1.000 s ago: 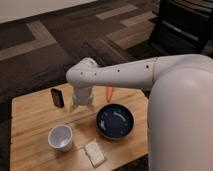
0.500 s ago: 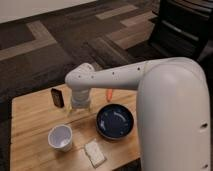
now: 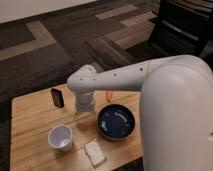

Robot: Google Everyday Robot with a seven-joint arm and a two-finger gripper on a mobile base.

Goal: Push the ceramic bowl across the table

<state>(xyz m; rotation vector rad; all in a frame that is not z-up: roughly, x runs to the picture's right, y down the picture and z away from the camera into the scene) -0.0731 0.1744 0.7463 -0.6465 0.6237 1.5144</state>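
Observation:
The ceramic bowl is wide, glossy and dark navy. It sits upright on the light wooden table, right of centre. My white arm reaches in from the right and bends down at the wrist. The gripper points down at the tabletop, just left of the bowl's rim and a little behind it. It does not touch the bowl.
A white cup stands front left of the bowl. A white flat packet lies near the front edge. A small dark upright object stands left of the gripper. An orange item shows behind the arm. Dark carpet surrounds the table.
The wrist has sunk slightly toward the tabletop and the big upper arm has swung further into the right of the view. The bowl, cup and packet have not moved.

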